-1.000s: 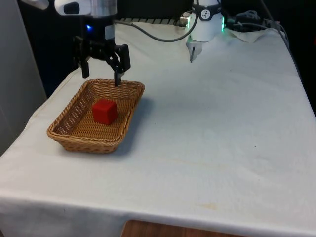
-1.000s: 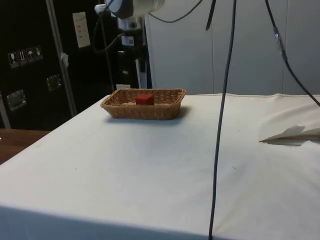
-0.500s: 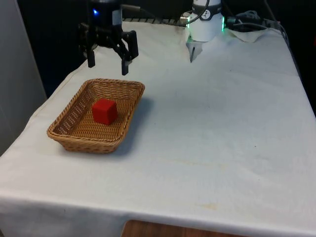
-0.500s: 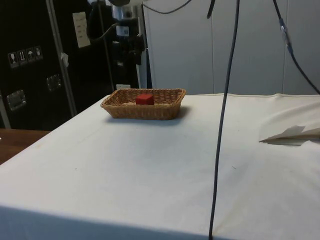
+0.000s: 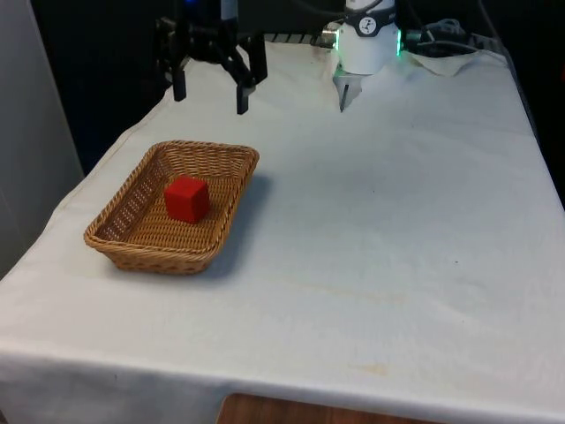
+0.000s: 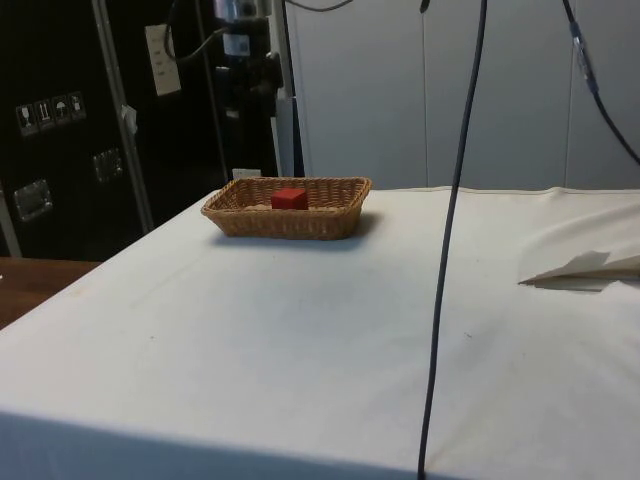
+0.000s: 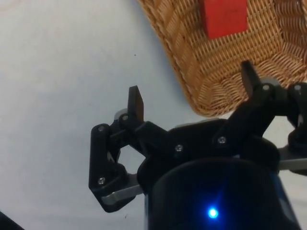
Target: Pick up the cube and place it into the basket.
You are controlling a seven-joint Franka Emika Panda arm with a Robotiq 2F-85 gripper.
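A red cube (image 5: 186, 200) lies inside the woven wicker basket (image 5: 115, 243) near the front view's left edge of the table. The side view shows the same cube (image 6: 289, 199) in the basket (image 6: 330, 220); the wrist view looks down on the cube (image 7: 223, 17) and the basket's end wall (image 7: 211, 91). My black gripper (image 5: 210, 95) hangs open and empty, high above the table behind the basket's far end. In the wrist view the gripper (image 7: 193, 88) has its fingers spread wide with nothing between them.
White cloth covers the table. A folded piece of white paper (image 6: 585, 268) lies on the cloth near the robot's base (image 5: 366, 49). A dark cable (image 6: 452, 230) hangs down through the side view.
The open gripper has risen from just over the basket's far rim and drawn back towards the robot's base. The cube has stayed still in the basket.
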